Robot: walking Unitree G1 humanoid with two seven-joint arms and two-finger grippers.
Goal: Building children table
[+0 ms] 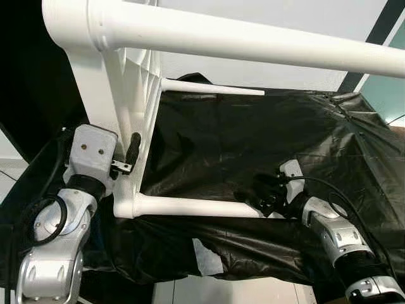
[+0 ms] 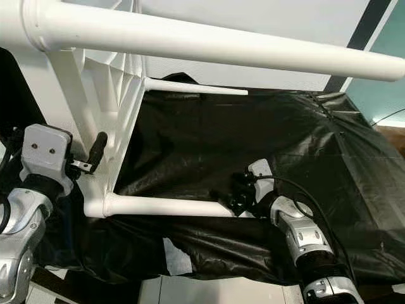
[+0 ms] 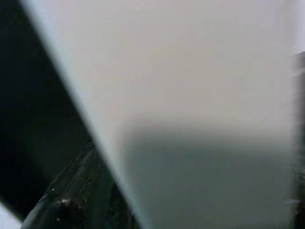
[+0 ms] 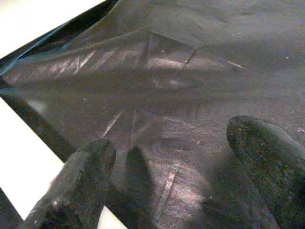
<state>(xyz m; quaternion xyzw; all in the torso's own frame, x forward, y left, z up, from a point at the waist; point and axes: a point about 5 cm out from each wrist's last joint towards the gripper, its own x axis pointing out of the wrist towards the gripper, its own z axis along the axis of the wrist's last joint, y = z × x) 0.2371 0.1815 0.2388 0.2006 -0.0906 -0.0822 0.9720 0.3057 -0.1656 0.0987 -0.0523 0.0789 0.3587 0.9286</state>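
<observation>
My left claw point(image 1: 130, 155) sits at the edge of the white children's table top point(image 1: 130, 82), which stands tipped on its side right against my fingers; one black finger point(image 1: 133, 149) lies along the ribbed underside, and my wrist camera is pressed so close to the white panel that I cannot tell whether the fingers are clamped on it or only braced. Just below this claw a white leg point(image 1: 190, 206) runs out from the corner socket toward my other arm. Above it, a second leg point(image 1: 253, 41) juts out overhead, and a third, thinner-looking leg point(image 1: 212, 88) pokes out farther back.

My right claw point(image 1: 269, 196) rests at the far tip of the lower leg, over the black plastic sheet point(image 1: 253, 133) that covers the surface. Its fingers point(image 4: 81, 176) are spread apart, with only the sheet between them, so it holds nothing.

I judge I am at the step of turning the table over. Next I should keep the right claw by the leg's end while the left draws back from the top.
</observation>
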